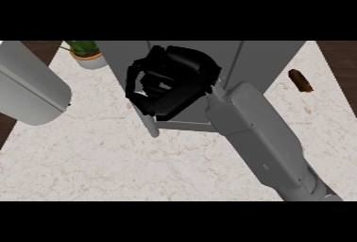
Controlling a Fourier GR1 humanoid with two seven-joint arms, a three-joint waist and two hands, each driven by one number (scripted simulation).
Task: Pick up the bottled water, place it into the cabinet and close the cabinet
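Grey cabinet (265, 59) stands at the back of the counter (105, 160), and its door (150, 125) hangs open with the thin edge poking out to the front. I cannot see the bottle of water. Big black right hand (171, 82) is up in front of the cabinet's open side, and its fingers are curled, but I cannot tell if they hold anything. Left forearm (31, 90) shows at the left edge. Far right lies a small brown thing (301, 81). A little plant pot (89, 57) sits at the back left. Lots of bare counter is near the front.
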